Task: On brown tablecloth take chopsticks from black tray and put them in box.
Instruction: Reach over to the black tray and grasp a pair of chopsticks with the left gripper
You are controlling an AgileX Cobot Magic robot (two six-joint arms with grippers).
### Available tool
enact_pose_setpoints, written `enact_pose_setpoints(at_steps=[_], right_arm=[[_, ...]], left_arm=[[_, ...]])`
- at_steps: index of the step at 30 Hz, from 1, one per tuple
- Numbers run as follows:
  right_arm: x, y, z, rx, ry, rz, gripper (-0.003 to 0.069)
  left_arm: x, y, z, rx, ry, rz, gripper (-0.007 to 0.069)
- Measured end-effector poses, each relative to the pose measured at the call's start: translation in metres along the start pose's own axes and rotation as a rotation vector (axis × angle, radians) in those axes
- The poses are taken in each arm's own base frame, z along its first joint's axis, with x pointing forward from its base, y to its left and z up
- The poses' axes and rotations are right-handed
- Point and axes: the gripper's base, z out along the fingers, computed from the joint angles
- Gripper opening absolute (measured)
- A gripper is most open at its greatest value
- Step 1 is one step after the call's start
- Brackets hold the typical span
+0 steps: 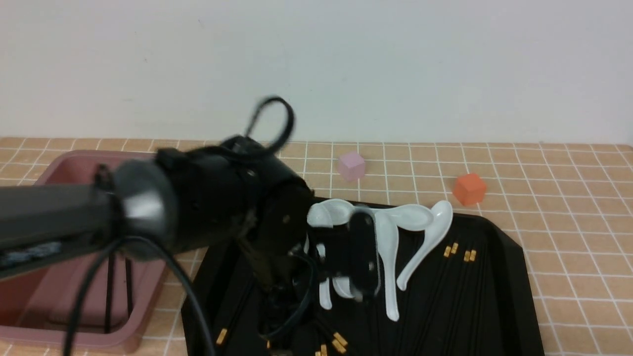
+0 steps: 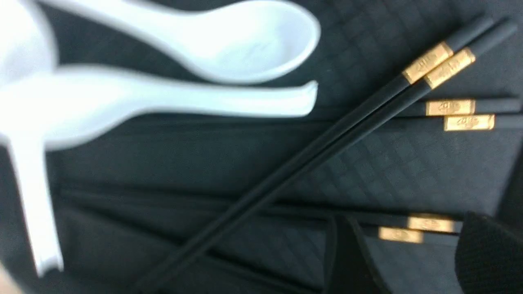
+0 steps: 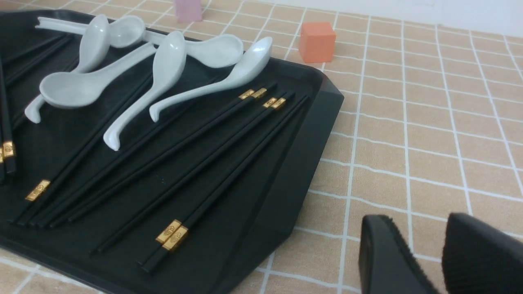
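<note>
Left gripper (image 2: 408,228) is over the black tray (image 3: 286,171), fingers spread, nothing pinched. One gold-banded pair lies on the tray floor between them. Chopsticks (image 3: 173,236) are spread across the tray in pairs, some crossing. We see them along its right edge, at its near edge and under the white spoons (image 3: 163,69). The spoons pile toward the tray's far edge with handles over several sticks, close to the left gripper in the front view. The box (image 1: 64,340) sits just beside the tray's left edge, and two thin dark sticks show inside it. Pink cube (image 1: 351,165) and orange cube (image 1: 469,188) stand on the brown tablecloth (image 3: 429,134) beyond the tray's far edge. Gold bands carry a small engraved mark we can't read. Right gripper (image 3: 414,222) hangs over bare cloth off the tray's near right corner, fingers apart, holding nothing. Cloth right of the tray is open.
</note>
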Motion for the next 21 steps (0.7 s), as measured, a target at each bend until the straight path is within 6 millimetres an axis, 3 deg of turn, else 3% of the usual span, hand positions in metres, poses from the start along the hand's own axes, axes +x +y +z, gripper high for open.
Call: enact_pose_setpoints(at_steps=[6, 21], right_arm=[[0.000, 0.000, 0.000, 0.000, 0.000, 0.000, 0.0240], [0.000, 0.000, 0.000, 0.000, 0.000, -0.001, 0.0240]], left_arm=[[-0.002, 0.001, 0.021, 0.006, 0.020, 0.183, 0.0337], [-0.004, 0.005, 0.037, -0.035, 0.027, 0.250, 0.0323]])
